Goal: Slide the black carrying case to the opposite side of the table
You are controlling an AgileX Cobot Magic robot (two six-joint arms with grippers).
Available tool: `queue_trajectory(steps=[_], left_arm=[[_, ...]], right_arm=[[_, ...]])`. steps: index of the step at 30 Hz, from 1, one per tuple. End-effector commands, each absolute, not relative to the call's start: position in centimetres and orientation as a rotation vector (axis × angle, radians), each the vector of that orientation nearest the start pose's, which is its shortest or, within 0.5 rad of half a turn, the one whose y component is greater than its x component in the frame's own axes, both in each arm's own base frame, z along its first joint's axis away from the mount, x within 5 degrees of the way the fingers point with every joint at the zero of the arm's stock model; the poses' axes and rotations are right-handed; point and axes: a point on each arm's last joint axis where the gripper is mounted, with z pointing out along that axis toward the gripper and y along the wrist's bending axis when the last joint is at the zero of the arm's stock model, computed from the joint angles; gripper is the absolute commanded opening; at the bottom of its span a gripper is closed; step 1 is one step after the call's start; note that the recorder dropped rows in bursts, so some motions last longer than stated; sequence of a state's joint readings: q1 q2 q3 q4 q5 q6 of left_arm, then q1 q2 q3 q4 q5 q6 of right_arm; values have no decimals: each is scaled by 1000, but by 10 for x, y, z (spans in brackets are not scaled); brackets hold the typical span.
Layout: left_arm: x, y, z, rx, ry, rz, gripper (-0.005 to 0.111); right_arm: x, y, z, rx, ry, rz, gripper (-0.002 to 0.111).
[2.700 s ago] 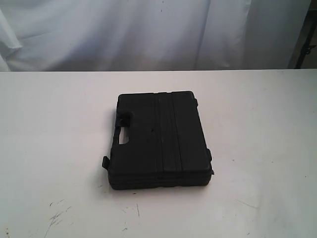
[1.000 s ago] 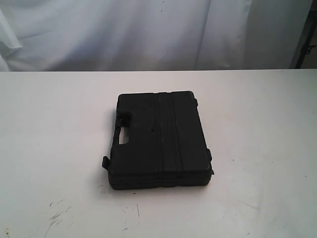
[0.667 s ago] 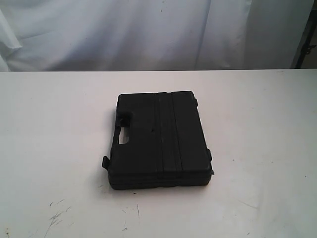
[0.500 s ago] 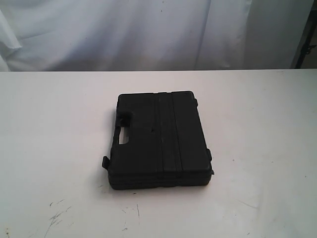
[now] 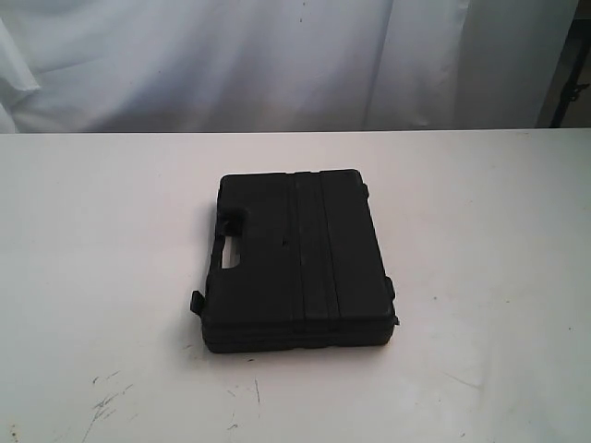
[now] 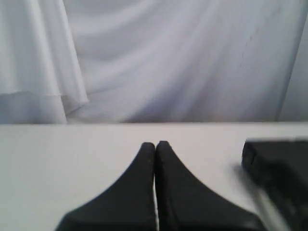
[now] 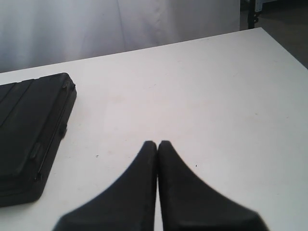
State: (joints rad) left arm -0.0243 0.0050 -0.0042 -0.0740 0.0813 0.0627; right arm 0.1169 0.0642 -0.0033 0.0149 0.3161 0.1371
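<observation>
A black ribbed hard-plastic carrying case (image 5: 295,258) lies flat near the middle of the white scuffed surface (image 5: 489,212), well off every edge; pale draped cloth (image 5: 277,55) hangs behind the far edge. At the left wrist, the black left fingers (image 6: 143,163) are pressed together over bare surface, a case corner nearby. The black right fingers (image 7: 146,161), likewise pressed together, sit apart from the case.

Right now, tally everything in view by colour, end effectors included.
Black: 3 (case, left end effector, right end effector)
White: 2 (table, curtain)
Total: 5
</observation>
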Motion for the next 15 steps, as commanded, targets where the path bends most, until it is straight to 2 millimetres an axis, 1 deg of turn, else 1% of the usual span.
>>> queue_trajectory(steps=[1,3,8,10,13,15], left_arm=[[52,6,232,-239,1252,-223,0],[49,10,239,-282,1156,-232,0],[43,15,251,-302,997,-201,0],[42,16,253,-341,969,-266,0],[42,15,252,-430,943,-431,0],[44,14,250,-442,970,-457,0]], right_arm=[[57,7,181,31,1860,183,0],[57,7,181,31,1860,183,0],[57,7,181,31,1860,183,0],[57,7,181,31,1860,183,0],[57,7,181,31,1860,183,0],[57,7,181,31,1860,183,0]])
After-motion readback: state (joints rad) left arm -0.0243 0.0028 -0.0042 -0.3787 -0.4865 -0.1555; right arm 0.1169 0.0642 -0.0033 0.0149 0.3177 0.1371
